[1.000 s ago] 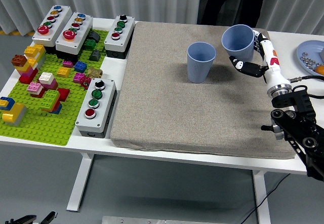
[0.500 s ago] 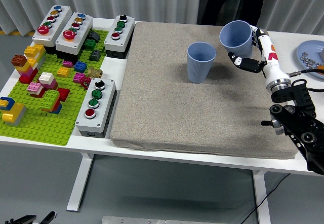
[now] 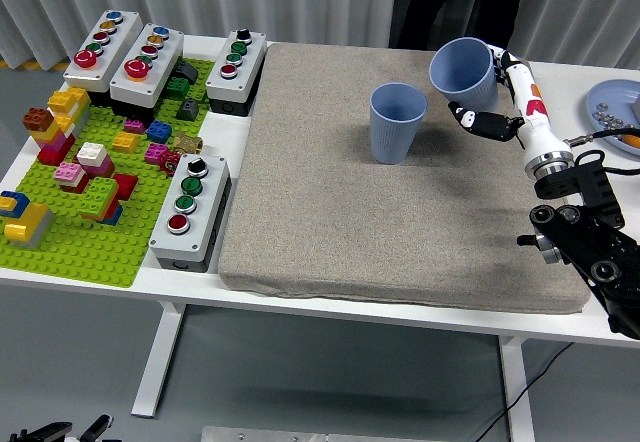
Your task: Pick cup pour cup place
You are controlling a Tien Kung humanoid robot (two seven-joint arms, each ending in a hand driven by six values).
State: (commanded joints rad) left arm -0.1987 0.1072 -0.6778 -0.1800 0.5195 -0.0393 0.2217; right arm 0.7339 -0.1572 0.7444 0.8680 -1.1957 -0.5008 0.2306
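I've got the right robot hand (image 3: pixel 487 92) gripping the lifted cup (image 3: pixel 463 73), tilted, just right of the standing cup (image 3: pixel 397 122) (on the mat); want rim over its mouth b4 tipping further; slow wrist roll.

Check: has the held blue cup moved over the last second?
Yes. The held cup in the right hand shifted left and slightly up, toward the standing cup, which stayed put on the mat.

White right hand (image 3: pixel 497 92), red markings; black arm (image 3: pixel 590 242).
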